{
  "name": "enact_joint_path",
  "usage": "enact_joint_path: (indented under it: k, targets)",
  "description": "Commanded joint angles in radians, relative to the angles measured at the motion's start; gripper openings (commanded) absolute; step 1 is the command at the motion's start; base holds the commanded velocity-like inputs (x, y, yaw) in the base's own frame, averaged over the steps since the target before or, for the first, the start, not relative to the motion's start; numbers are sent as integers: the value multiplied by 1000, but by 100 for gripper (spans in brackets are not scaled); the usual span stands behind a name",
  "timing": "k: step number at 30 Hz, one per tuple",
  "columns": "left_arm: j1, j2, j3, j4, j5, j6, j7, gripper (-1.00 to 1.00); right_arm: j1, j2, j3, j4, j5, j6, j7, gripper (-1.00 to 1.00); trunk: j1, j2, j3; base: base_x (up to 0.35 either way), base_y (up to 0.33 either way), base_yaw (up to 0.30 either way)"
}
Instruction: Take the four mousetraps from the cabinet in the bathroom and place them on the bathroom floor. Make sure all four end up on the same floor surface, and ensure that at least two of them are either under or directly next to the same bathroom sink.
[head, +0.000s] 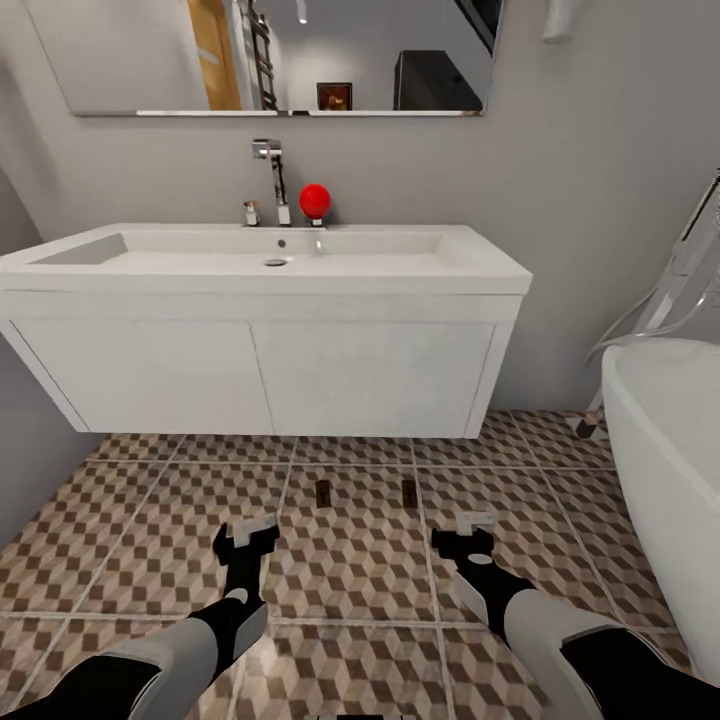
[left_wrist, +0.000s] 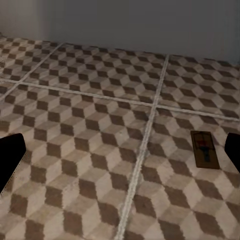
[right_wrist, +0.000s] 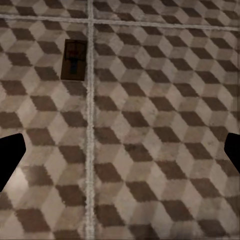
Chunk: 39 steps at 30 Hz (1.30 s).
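We see two mousetraps (head: 323, 492) (head: 408, 489) flat on the cube-patterned bathroom floor (head: 350, 560), before the white sink (head: 270, 262); left gripper (head: 250, 535) and right gripper (head: 468, 533) spread, empty, bathtub (head: 665, 450) beside.

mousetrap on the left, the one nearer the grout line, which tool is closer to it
Left. The left tool sits just short of that mousetrap, slightly to its left. The right tool is farther off to the right, nearer the other mousetrap.
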Motion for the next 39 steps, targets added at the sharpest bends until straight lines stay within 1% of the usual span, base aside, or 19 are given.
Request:
enact_joint_path:
  k: [1, 7, 11, 14, 17, 23, 31, 34, 39]
  targets:
    - [-1, 0, -9, 1, 10, -3, 2, 100, -1, 0, 9, 1, -10, -4, -3, 100, -1, 0, 3, 0, 0, 0]
    - [6, 11, -9, 1, 11, -2, 1, 100, 0, -1, 9, 51, -10, -6, -2, 100, -3, 1, 26, 0, 0, 0]
    - [20, 19, -9, 1, 11, 1, 1, 100, 0, -5, 9, 70, -10, -4, -2, 100, -5, 2, 42, 0, 0, 0]
    - [37, 25, -9, 1, 12, 13, 0, 100, -1, -21, 9, 77, -10, -3, -1, 100, -6, 3, 53, 0, 0, 0]
    - [49, 27, -9, 1, 14, 25, 0, 100, -2, -31, 9, 80, -11, -2, -1, 100, -8, 4, 65, 0, 0, 0]
    - [66, 29, -9, 1, 18, 36, -1, 100, -5, -39, 9, 82, -11, -2, -1, 100, -11, 5, 88, 0, 0, 0]
    - [104, 29, -9, 1, 20, 50, -1, 100, -4, -49, 9, 83, -11, -1, -2, 100, -14, 7, 119, 0, 0, 0]
    - [129, 30, -9, 1, 20, 56, -1, 100, 4, -58, 9, 83, -11, 1, -3, 100, -15, 8, 131, 0, 0, 0]
    - [167, 33, -9, 1, 20, 60, -1, 100, 34, -82, 9, 83, -11, 6, -3, 100, -18, 9, 150, 0, 0, 0]
